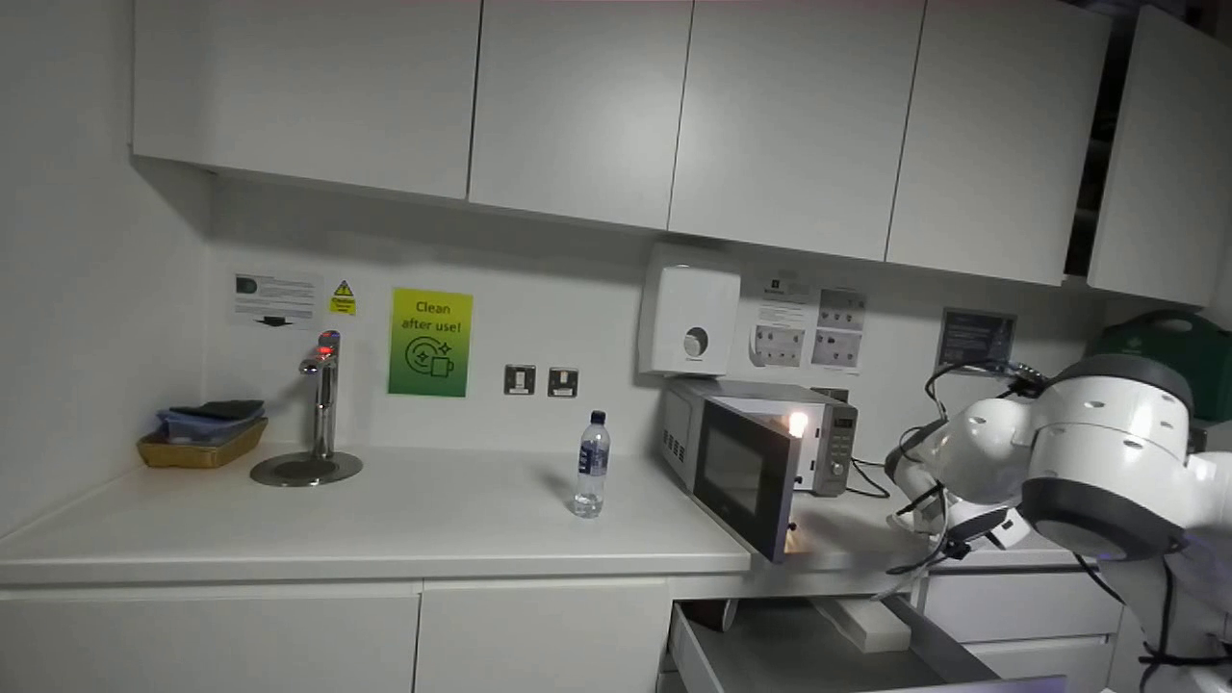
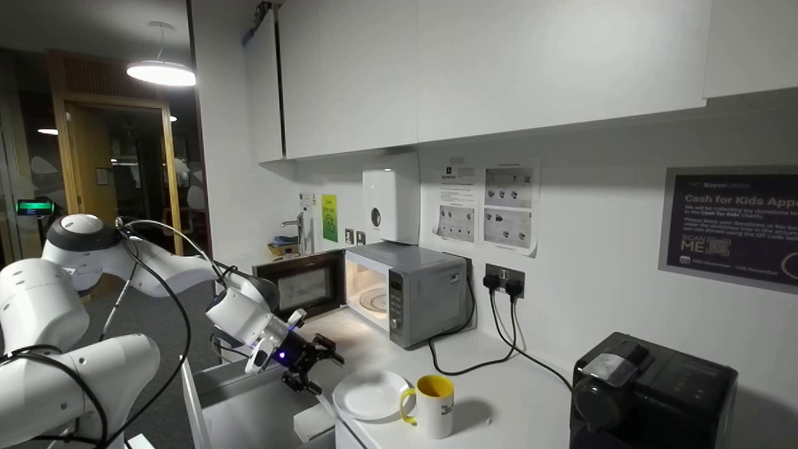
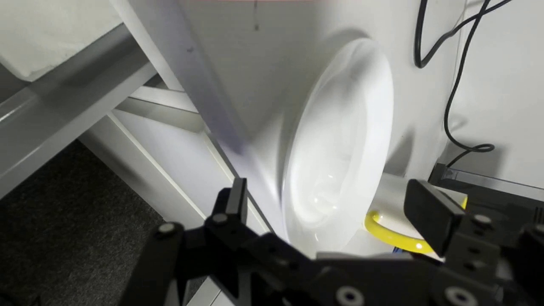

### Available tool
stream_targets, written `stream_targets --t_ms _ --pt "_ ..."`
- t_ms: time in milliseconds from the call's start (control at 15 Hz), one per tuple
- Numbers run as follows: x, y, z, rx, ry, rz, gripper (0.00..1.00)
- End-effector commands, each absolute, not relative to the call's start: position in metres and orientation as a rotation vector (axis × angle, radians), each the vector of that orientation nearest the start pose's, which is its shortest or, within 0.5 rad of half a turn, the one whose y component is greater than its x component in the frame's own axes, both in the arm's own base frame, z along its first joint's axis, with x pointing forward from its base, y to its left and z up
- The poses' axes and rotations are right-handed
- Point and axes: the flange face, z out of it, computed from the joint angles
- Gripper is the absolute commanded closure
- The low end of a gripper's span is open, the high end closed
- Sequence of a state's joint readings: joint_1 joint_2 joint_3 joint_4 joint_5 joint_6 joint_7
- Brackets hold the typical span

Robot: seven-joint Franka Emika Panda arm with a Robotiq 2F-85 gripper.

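My gripper (image 2: 329, 375) is open and empty, above the counter edge beside a white plate (image 2: 374, 394). In the wrist view the open fingers (image 3: 329, 191) stand on either side of the plate's near end (image 3: 340, 140), with nothing between the pads that I can see held. A white mug (image 2: 436, 411) with yellow inside and a yellow handle stands just beyond the plate. In the wrist view the mug (image 3: 391, 193) is partly hidden behind the right-hand finger. In an exterior view the robot arm (image 1: 1107, 433) hides the plate and mug, and the gripper is hard to make out.
A microwave (image 2: 430, 299) stands on the counter with its door (image 1: 741, 481) swung open and its light on. Below is an open drawer (image 1: 770, 654) with a white block (image 1: 871, 630). A bottle (image 1: 592, 472), a tap (image 1: 325, 395), a coffee machine (image 2: 648, 393) and black cables (image 2: 499, 355) also show.
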State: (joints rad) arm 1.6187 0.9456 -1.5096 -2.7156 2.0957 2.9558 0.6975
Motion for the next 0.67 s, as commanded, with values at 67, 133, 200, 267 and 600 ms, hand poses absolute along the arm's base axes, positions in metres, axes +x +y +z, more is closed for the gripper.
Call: stream_targets --t_ms 67,133,200,267,600 --pt "0.345 -0.082 0.312 -0.991 2.379 -1.05 0.0" --pt "0.347 -0.076 0.316 -0.995 2.361 -1.042 0.0" --pt "0.348 -0.07 0.321 -0.997 2.345 -1.029 0.0" --pt "0.348 -0.065 0.325 -0.998 2.329 -1.021 0.0" --pt "0.354 -0.054 0.347 -1.013 2.285 -0.95 0.0"
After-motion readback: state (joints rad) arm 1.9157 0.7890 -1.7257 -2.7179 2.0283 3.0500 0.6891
